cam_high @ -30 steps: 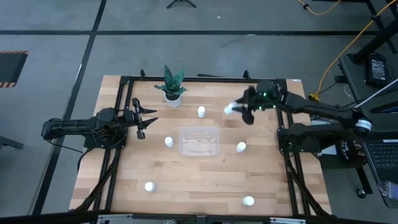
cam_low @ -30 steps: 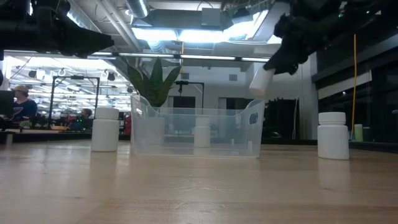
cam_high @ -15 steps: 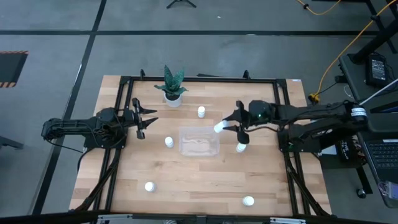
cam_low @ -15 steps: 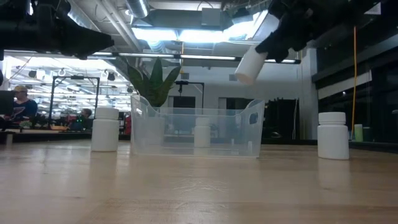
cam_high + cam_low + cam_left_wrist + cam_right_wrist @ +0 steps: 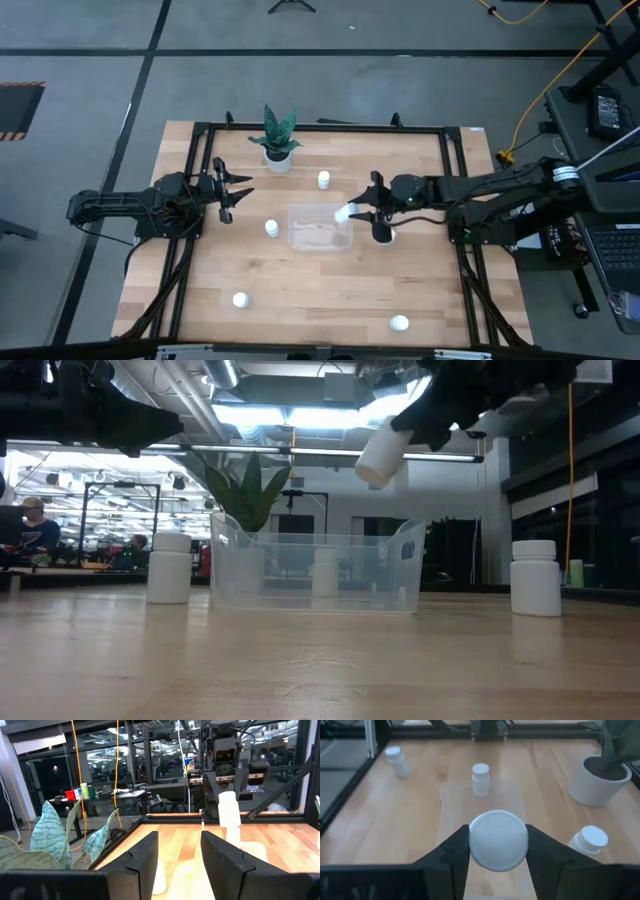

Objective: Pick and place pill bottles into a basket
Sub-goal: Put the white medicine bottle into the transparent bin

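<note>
My right gripper (image 5: pixel 365 208) is shut on a white pill bottle (image 5: pixel 344 213) high above the right rim of the clear basket (image 5: pixel 320 227); the low view shows this bottle (image 5: pixel 378 455) well above the basket (image 5: pixel 315 570). Other pill bottles stand upright on the table: one beyond the basket (image 5: pixel 323 179), one at its left (image 5: pixel 271 228), one beside its right wall (image 5: pixel 535 577), and two near the front edge (image 5: pixel 239 299) (image 5: pixel 399 323). My left gripper (image 5: pixel 232 192) waits open at the table's left, nothing between its fingers (image 5: pixel 145 857). My right gripper pinches the pill bottle's round side wall (image 5: pixel 498 840) between its two fingers (image 5: pixel 451 851), one on each side. The fingers come from the table's right, slanting downward, and the bottle lies along them. The bottle is lifted clear and tilted, its free end (image 5: pixel 372 468) pointing down toward the basket.
A white pot with a green plant (image 5: pixel 277 140) stands at the far left of the table. A black frame (image 5: pixel 320 127) runs round the wooden top. The room behind holds desks and a person at the far left (image 5: pixel 35 520).
My right gripper has swung from the table's far right toward the near edge and left, carrying the pill bottle from beyond the basket's far right corner to above the basket's right rim. The bottle has stayed clear of the table and tilted. My left gripper has kept still.
</note>
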